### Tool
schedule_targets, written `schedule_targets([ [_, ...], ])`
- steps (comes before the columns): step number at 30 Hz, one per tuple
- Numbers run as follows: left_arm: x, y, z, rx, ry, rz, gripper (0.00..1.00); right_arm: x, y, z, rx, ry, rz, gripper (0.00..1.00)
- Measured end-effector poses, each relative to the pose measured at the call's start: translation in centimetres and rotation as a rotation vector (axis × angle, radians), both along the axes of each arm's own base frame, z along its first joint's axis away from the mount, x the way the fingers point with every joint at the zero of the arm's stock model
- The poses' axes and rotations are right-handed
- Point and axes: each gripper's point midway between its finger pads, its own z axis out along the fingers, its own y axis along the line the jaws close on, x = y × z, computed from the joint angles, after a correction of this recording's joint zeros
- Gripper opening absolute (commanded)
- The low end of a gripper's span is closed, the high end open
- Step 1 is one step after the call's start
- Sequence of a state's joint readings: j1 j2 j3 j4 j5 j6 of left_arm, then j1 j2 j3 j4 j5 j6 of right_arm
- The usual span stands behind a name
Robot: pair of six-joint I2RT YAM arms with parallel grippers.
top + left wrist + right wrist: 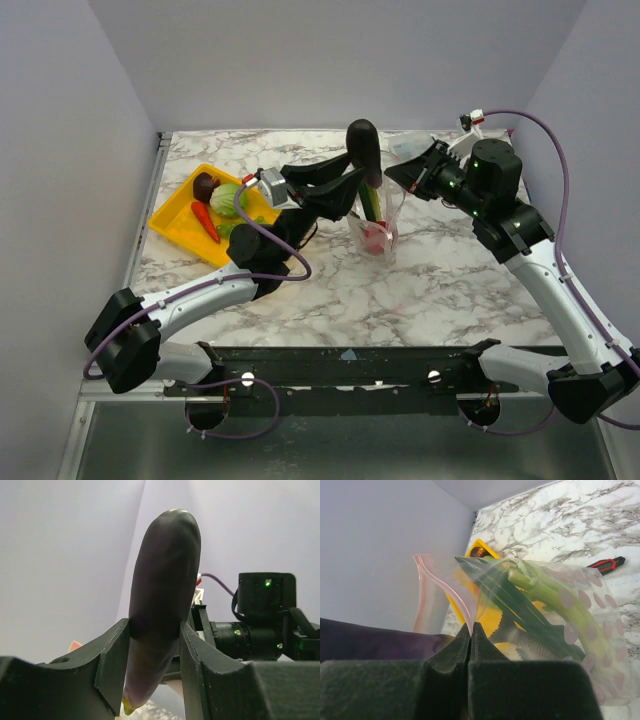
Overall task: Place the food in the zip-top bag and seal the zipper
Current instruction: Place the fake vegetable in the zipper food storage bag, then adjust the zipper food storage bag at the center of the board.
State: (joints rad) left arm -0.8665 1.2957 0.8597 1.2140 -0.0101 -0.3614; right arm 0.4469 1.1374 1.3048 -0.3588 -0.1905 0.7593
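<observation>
I have the left gripper [152,672] clamped on the eggplant [364,150] above the zip-top bag [377,225], whose rim my right gripper [471,630] pinches; next, lowering it in.

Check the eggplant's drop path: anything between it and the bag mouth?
Nothing visible blocks it. The left gripper holds the eggplant upright above the zip-top bag, whose rim the right gripper pinches open. Celery stalks already inside may crowd it.

Eggplant [364,150] above the bag [378,222], tray [180,222] to its left, celery [545,602] inside.
</observation>
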Motion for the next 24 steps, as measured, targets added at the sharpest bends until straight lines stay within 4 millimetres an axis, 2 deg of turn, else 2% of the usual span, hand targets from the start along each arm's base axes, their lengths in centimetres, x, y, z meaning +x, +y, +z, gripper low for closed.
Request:
schedule_targets([
  [1, 0.2, -0.1, -0.2, 0.003, 0.001, 0.008, 0.75, 0.0, 0.0, 0.0, 0.001, 0.001, 0.000, 0.00],
  [2, 0.4, -0.2, -0.4, 0.007, 0.005, 0.011, 0.98, 0.0, 0.0, 0.0, 0.003, 0.001, -0.001, 0.00],
  [5, 1.5, -0.6, -2.7, 0.030, 0.076, 0.026, 0.99, 0.0, 0.0, 0.1, 0.006, -0.001, -0.001, 0.00],
  [6, 1.5, -0.6, -2.7, 0.030, 0.076, 0.026, 0.99, 0.0, 0.1, 0.1, 0.008, -0.001, -0.001, 0.00],
  [7, 2.1, -1.0, -4.6, 0.077, 0.140, 0.029, 0.99, 0.0, 0.1, 0.1, 0.009, -0.002, 0.000, 0.00],
  [8, 2.4, -1.2, -5.5, 0.108, 0.181, 0.032, 0.99, 0.1, 0.1, 0.1, 0.009, -0.002, 0.000, 0.00],
  [11, 2.6, -0.9, -6.9, 0.159, 0.275, 0.037, 0.99, 0.1, 0.1, 0.2, 0.010, -0.003, 0.000, 0.00],
  [13, 2.1, 0.1, -6.8, 0.171, 0.316, 0.047, 0.99, 0.1, 0.1, 0.2, 0.011, -0.005, 0.000, 0.00],
  [17, 1.1, 2.3, -4.7, 0.168, 0.361, 0.075, 0.99, 0.1, 0.1, 0.1, 0.010, -0.003, 0.001, 0.00],
  [20, 1.1, 3.0, -3.5, 0.191, 0.407, 0.098, 0.96, 0.2, 0.2, 0.0, 0.009, -0.001, 0.002, 0.00],
  [22, 1.3, 3.1, -3.8, 0.228, 0.452, 0.105, 0.88, 0.2, 0.2, -0.1, 0.008, 0.002, 0.004, 0.00],
  [24, 1.5, 3.0, -5.3, 0.276, 0.503, 0.109, 0.82, 0.3, 0.3, -0.2, 0.007, 0.004, 0.005, 0.00],
])
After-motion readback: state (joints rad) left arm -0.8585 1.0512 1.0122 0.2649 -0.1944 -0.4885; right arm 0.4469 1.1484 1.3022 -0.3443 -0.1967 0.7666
